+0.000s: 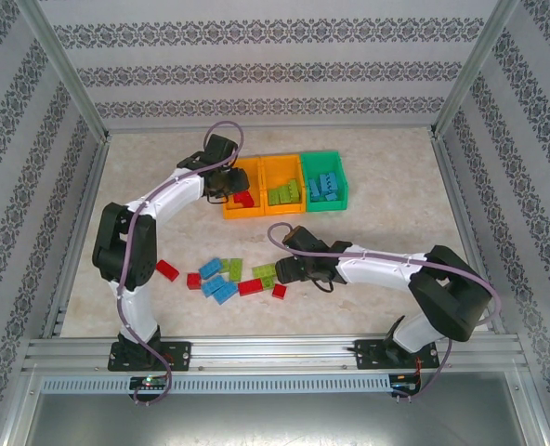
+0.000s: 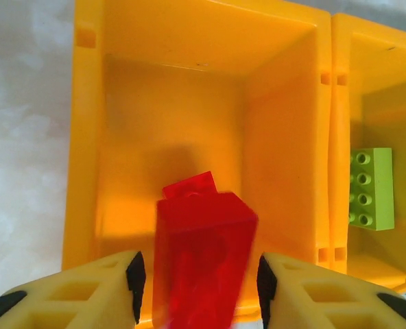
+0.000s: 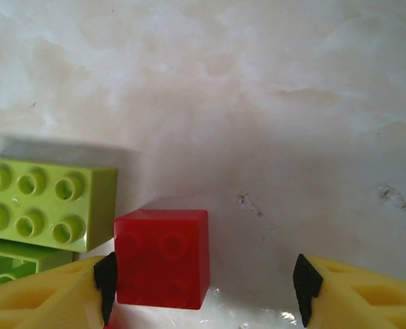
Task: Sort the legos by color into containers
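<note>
My left gripper (image 1: pixel 227 186) hangs over the left orange container (image 1: pixel 229 212). In the left wrist view a blurred red lego (image 2: pixel 203 253) sits between the open jaws of that gripper (image 2: pixel 198 277), with a gap on each side, above the bin's floor (image 2: pixel 169 144). A red lego (image 1: pixel 244 199) shows inside that bin. The middle orange container (image 1: pixel 281 210) holds light green legos (image 1: pixel 285 192); the green container (image 1: pixel 324 206) holds blue ones (image 1: pixel 325 187). My right gripper (image 3: pixel 203 281) is open low over the table, a small red lego (image 3: pixel 163 257) beside its left finger, apart from the right finger.
Loose legos lie in front of the bins: red (image 1: pixel 167 270), blue (image 1: pixel 217 279), green (image 1: pixel 264 272) and red (image 1: pixel 250 287). A light green brick (image 3: pixel 49 202) lies just left of the small red one. Metal frame rails border the table.
</note>
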Tool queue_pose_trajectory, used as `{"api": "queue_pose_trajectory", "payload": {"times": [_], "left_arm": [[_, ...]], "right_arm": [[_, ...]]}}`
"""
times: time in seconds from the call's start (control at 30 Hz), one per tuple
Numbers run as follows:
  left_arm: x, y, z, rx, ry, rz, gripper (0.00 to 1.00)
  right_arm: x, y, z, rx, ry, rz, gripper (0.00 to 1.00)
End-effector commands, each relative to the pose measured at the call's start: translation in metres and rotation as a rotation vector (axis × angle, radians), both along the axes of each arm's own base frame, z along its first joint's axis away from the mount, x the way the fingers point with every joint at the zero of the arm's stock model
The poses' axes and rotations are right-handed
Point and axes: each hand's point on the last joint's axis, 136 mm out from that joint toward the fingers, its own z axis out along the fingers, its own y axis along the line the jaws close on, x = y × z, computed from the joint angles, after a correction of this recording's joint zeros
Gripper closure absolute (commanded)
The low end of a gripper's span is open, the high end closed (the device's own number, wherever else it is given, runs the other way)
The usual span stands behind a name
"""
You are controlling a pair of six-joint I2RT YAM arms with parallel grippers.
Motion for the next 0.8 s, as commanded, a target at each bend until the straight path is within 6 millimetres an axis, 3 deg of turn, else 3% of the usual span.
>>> {"api": "queue_pose_trajectory", "payload": {"times": [0.0, 0.1, 0.33, 0.53, 0.77], "left_arm": [[0.012, 0.003, 0.010, -0.011, -0.037, 0.010, 0.36], [0.010, 0.005, 0.010, 0.001, -0.031, 0.018, 0.19], [0.001, 0.003, 0.019, 0.013, -0.057, 0.002, 0.00], [-0.007, -0.003, 0.031, 0.010, -0.088, -0.036, 0.00], [-0.020, 0.005, 0.037, 0.028, -0.107, -0.030, 0.00]], "right_arm": [[-0.011, -0.001, -0.012, -0.032, 0.037, 0.041, 0.29], [-0.012, 0.000, -0.015, -0.037, 0.049, 0.046, 0.30], [-0.009, -0.001, -0.020, -0.078, 0.050, 0.053, 0.33], [-0.004, 0.004, -0.020, -0.095, 0.041, 0.080, 0.40], [0.002, 0.003, -0.017, -0.115, 0.015, 0.080, 0.65]]}}
